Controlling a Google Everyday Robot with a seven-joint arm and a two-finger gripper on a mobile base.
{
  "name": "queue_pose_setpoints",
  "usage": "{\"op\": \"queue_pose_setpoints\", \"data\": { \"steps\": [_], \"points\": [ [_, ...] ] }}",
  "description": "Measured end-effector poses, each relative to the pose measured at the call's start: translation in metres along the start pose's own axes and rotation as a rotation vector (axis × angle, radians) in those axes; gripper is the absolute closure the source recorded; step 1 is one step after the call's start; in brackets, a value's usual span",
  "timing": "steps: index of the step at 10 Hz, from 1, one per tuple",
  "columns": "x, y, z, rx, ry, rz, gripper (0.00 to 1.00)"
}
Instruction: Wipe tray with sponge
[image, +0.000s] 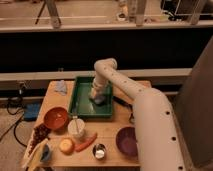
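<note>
A green tray (82, 102) lies on the wooden table at the back middle. My gripper (96, 96) reaches down into the tray's right half from the white arm (127, 92). It presses on a pale sponge (98, 100) that rests on the tray floor. The sponge is mostly hidden under the gripper.
A light blue cloth (60, 87) lies left of the tray. In front stand an orange bowl (55, 118), a white cup (77, 128), a carrot (86, 142), an orange (66, 145), a small metal cup (99, 150) and a purple bowl (127, 140). Grapes (39, 133) lie at the left edge.
</note>
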Motion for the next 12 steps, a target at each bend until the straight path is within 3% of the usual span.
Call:
{"op": "queue_pose_setpoints", "data": {
  "steps": [3, 7, 12],
  "points": [
    [-0.014, 0.020, 0.002, 0.000, -0.011, -0.055, 1.00],
    [0.012, 0.049, 0.006, -0.006, 0.013, -0.115, 1.00],
    [0.050, 0.029, -0.008, 0.020, 0.026, -0.084, 1.00]
  ]
}}
